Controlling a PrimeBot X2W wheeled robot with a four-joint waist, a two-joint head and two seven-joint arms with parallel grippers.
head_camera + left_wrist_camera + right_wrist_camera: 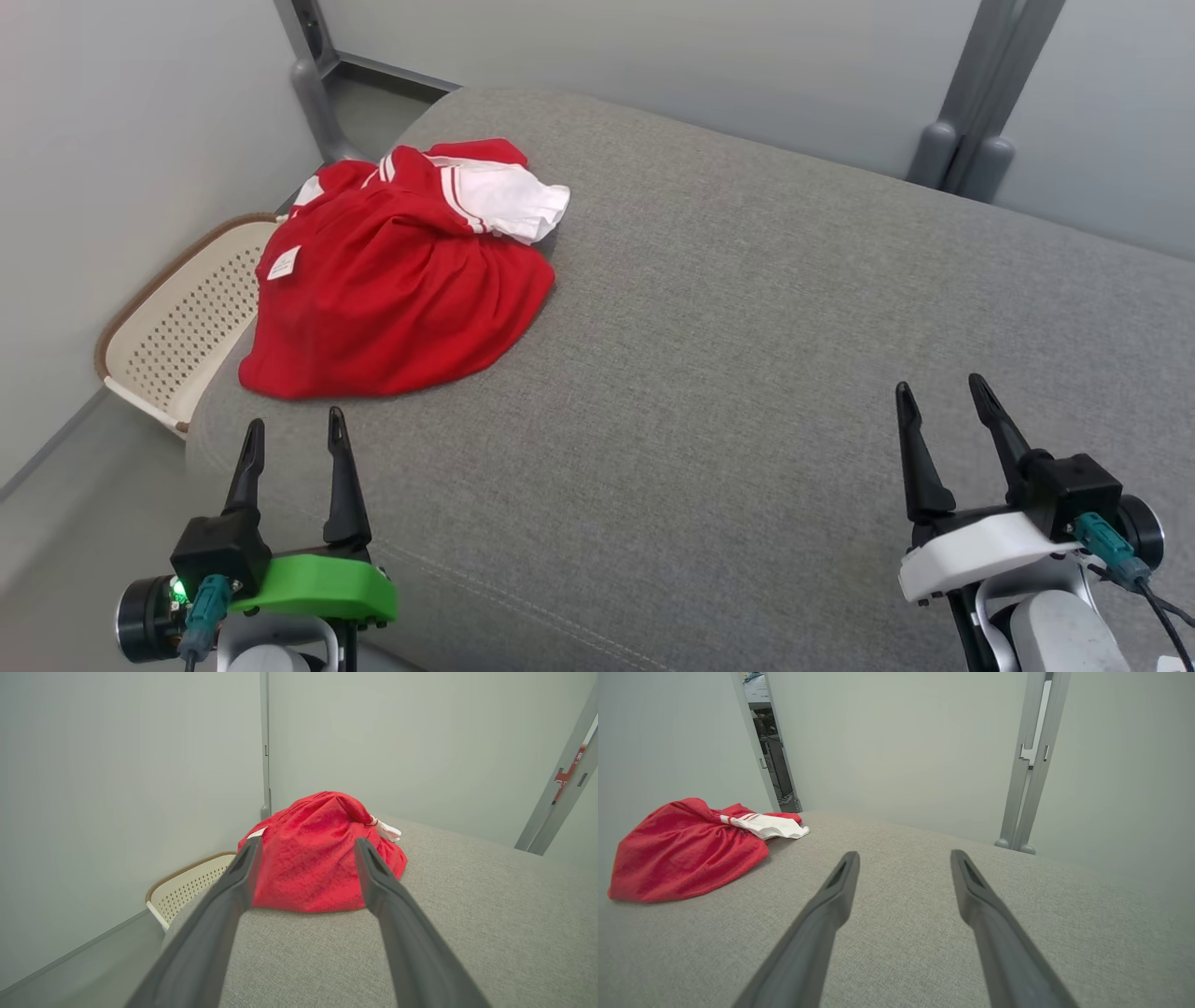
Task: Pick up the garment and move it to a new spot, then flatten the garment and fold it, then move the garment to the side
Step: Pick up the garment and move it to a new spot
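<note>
The garment (397,280) is a red piece with white, red-striped trim, lying in a crumpled heap at the far left of the grey cushioned surface (747,373). My left gripper (294,429) stands open just short of the heap's near edge, fingers pointing at it with nothing between them. In the left wrist view the garment (317,858) fills the gap beyond the left gripper (306,847). My right gripper (938,392) is open at the lower right, far from the cloth. From the right wrist, the garment (686,851) lies off to the left of the right gripper (903,856).
A cream perforated basket (182,327) with a brown rim sits on the floor left of the surface, under the garment's edge. Grey walls stand close on the left and behind. A grey post base (962,154) stands at the back right. Bare cushion stretches across the middle and right.
</note>
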